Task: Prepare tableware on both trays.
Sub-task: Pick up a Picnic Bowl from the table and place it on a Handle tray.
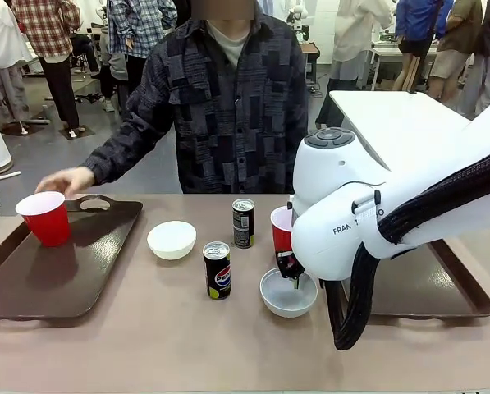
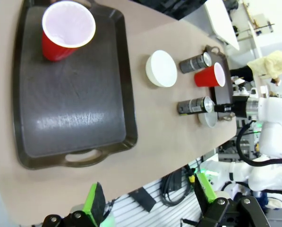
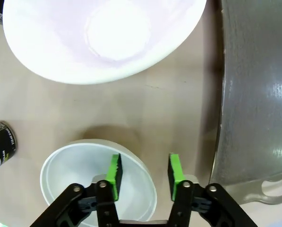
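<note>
A red cup [image 1: 46, 217] stands on the left tray [image 1: 80, 271], with a person's hand [image 1: 64, 179] just behind it. On the table between the trays are a white bowl [image 1: 171, 240], a Pepsi can [image 1: 217, 269], a second can [image 1: 243, 222], another red cup [image 1: 282, 228] and a second bowl [image 1: 288, 294]. My right gripper [image 3: 144, 171] is down at that second bowl [image 3: 84, 179], one finger inside its rim and one outside, jaws half narrowed with a gap at each pad. My left gripper [image 2: 149, 198] hangs open high over the table's near edge, by the left tray [image 2: 74, 118].
The right tray [image 1: 425, 287] lies beside the bowl, partly behind my right arm; its rim [image 3: 221, 118] runs close to the outer finger. The red cup's white inside [image 3: 103, 33] looms just beyond the fingers. Other people stand far behind.
</note>
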You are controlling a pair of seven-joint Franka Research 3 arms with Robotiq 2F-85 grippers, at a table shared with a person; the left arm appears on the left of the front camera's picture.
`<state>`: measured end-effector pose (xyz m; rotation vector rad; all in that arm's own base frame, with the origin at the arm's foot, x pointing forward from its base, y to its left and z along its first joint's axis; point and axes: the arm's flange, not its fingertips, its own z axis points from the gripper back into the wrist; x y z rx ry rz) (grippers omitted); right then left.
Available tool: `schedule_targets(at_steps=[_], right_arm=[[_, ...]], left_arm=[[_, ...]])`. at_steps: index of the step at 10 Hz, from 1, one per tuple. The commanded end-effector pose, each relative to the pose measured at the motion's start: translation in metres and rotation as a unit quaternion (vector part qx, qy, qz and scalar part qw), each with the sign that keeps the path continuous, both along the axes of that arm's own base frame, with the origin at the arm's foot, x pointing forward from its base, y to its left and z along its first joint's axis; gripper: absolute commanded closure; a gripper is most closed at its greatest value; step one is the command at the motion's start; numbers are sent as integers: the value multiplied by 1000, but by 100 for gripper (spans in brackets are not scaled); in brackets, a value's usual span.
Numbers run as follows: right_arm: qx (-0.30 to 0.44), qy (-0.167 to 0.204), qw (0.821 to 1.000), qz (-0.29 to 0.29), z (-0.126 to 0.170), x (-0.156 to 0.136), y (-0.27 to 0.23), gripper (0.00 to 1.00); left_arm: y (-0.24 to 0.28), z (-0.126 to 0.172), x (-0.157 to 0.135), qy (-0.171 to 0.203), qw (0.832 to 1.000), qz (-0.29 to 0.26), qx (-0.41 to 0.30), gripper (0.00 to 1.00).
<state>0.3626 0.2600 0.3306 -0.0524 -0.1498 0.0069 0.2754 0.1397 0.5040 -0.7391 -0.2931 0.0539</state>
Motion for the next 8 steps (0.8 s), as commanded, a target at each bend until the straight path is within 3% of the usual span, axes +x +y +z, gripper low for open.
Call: schedule_targets(at_steps=[1,2,3,4,5,6,8], right_arm=[[0,3,1000,-1,0,5,6,77],[1,3,1000,-1,0,5,6,80],[2,4,1000,1,1,6,5,96],[8,4,1000,4,6,5,5,99],[12,4,1000,6,10,3,5,93],[15,6,1000,10,15,0,4,100],[23,5,999,34,37,-12,1,100]], left_arm=[[1,1,0,0,1000,2,-11,0],[1,1,0,0,1000,2,-11,0],[1,1,0,0,1000,2,-11,0],[1,1,0,0,1000,2,-11,0],[1,1,0,0,1000,2,-11,0],[1,1,0,0,1000,2,-11,0],[1,1,0,0,1000,2,-11,0]])
